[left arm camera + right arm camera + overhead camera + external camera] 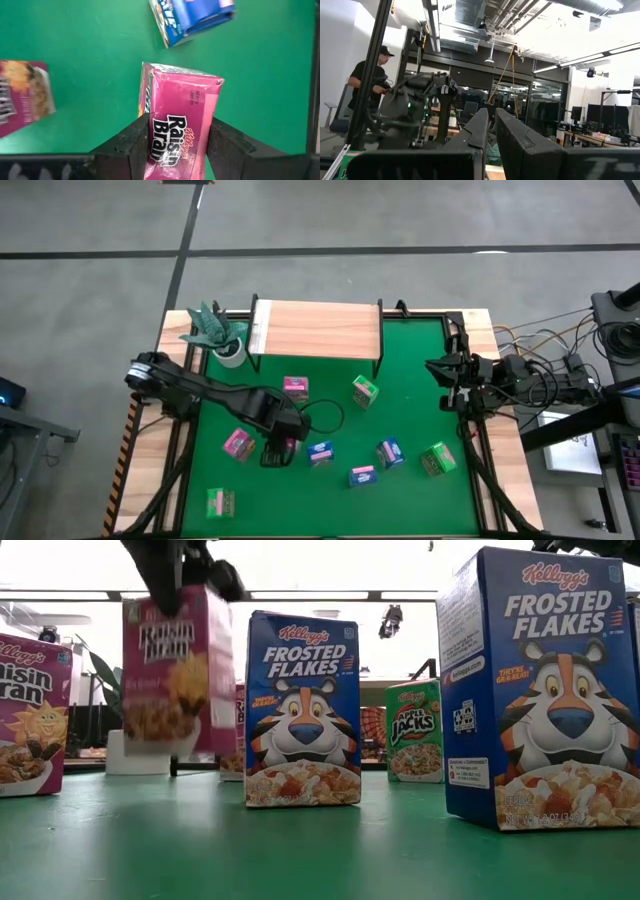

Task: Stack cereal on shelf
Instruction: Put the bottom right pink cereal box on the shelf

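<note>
One camera looks straight down over the green mat; another sits low on it, facing the room. Both catch the blue cereal box. Wrist cameras ride close.

Pink cereal box tilted, clamped.

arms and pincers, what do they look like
Both arms are dark, nearly black, built of chunky jointed segments. The left pincer has two flat, matte black fingers with squared edges. The right pincer has the same long, flat dark fingers. Loose cables trail behind the right arm.
</note>
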`<state>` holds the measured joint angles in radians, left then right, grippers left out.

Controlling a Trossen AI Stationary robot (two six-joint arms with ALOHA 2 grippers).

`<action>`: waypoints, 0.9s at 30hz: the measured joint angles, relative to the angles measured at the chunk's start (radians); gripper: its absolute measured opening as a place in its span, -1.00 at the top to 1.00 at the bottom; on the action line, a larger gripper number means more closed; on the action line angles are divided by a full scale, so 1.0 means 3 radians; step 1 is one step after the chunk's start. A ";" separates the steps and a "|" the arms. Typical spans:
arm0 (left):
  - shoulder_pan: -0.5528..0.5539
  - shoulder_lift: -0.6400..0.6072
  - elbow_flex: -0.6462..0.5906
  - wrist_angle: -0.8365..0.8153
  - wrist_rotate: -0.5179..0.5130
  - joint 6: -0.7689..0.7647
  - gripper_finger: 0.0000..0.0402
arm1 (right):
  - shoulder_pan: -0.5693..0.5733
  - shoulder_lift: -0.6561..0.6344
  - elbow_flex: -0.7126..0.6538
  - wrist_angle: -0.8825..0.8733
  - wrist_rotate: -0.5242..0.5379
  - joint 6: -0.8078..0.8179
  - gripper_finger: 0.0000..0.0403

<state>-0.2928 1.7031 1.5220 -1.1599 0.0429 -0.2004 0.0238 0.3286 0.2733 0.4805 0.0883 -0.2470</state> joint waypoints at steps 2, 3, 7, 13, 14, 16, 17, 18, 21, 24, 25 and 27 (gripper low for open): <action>0.0011 0.0000 0.0188 -0.0187 -0.0012 0.0182 0.25 | 0.0000 0.0000 -0.0001 0.0000 0.0000 0.0000 0.86; 0.0024 0.0000 0.0294 -0.0273 -0.0014 0.0268 0.25 | 0.0000 0.0000 -0.0001 0.0001 0.0000 0.0000 0.86; 0.0160 0.0000 0.0741 -0.0638 -0.0022 0.0574 0.25 | 0.0000 0.0000 -0.0001 0.0013 0.0001 0.0000 0.86; 0.0596 -0.0001 0.1398 -0.1194 -0.0030 0.1032 0.25 | 0.0000 0.0000 -0.0001 0.0012 0.0003 0.0000 0.86; 0.0695 -0.0001 0.1501 -0.1260 -0.0030 0.1118 0.25 | 0.0000 0.0000 -0.0001 0.0011 0.0003 0.0000 0.86; 0.0929 -0.0002 0.1692 -0.1383 -0.0033 0.1299 0.25 | 0.0000 0.0000 -0.0001 0.0013 0.0003 0.0000 0.86; 0.1051 -0.0004 0.1773 -0.1380 -0.0033 0.1411 0.25 | 0.0000 0.0000 -0.0001 0.0013 0.0003 0.0000 0.86; 0.1194 -0.0005 0.1856 -0.1366 -0.0033 0.1529 0.25 | 0.0000 0.0000 -0.0001 0.0012 0.0003 0.0000 0.86; 0.1636 -0.0002 0.2107 -0.1364 -0.0033 0.1937 0.25 | 0.0000 0.0000 -0.0001 0.0013 0.0004 0.0000 0.86; 0.2126 0.0012 0.2236 -0.1238 -0.0064 0.2165 0.25 | 0.0000 0.0000 -0.0001 0.0013 0.0004 0.0000 0.86; 0.2309 0.0009 0.2243 -0.1097 -0.0063 0.2115 0.25 | 0.0000 0.0001 -0.0001 0.0012 0.0005 0.0000 0.86; 0.2647 0.0010 0.2254 -0.0934 -0.0063 0.1993 0.25 | 0.0000 0.0001 -0.0001 0.0013 0.0039 0.0000 0.86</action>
<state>0.5013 1.7061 2.1983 -1.4402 0.0240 0.3975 0.0238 0.3290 0.2729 0.4843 0.1001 -0.2470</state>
